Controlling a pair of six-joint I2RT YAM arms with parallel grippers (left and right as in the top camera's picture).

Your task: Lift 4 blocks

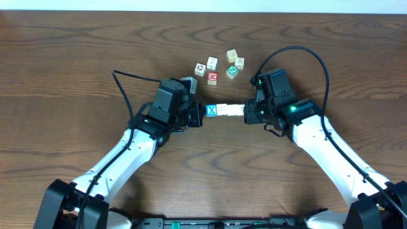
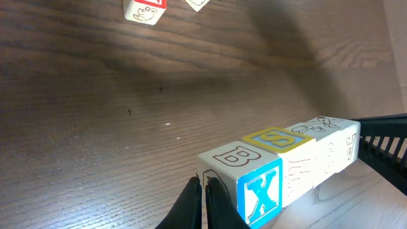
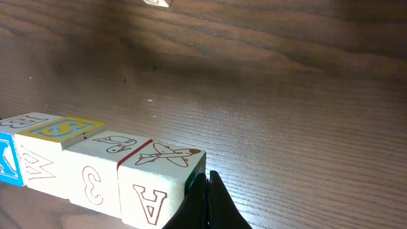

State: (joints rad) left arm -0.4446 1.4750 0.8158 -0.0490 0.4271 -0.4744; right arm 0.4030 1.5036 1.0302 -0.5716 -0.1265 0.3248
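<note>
Four blocks (image 1: 226, 111) form one straight row squeezed end to end between my two grippers. The bright blue X block (image 1: 212, 111) is at the left end. My left gripper (image 1: 202, 113) is shut, its closed fingertips (image 2: 205, 181) pressed against the end face of the X block (image 2: 259, 191). My right gripper (image 1: 244, 112) is shut too, and its closed tips (image 3: 206, 175) push on the cream block marked A (image 3: 159, 184). Between those sit a yellow S block (image 2: 276, 138) and a block marked 3 (image 3: 95, 172). The row appears to hang well above the wood, with shadow beneath it.
Several loose cubes lie behind the row, among them a red-faced cube (image 1: 212, 77) and a green diamond-faced cube (image 1: 231, 72). The red-faced cube (image 2: 145, 9) also shows at the top of the left wrist view. Dark wooden table (image 1: 76, 57) all round.
</note>
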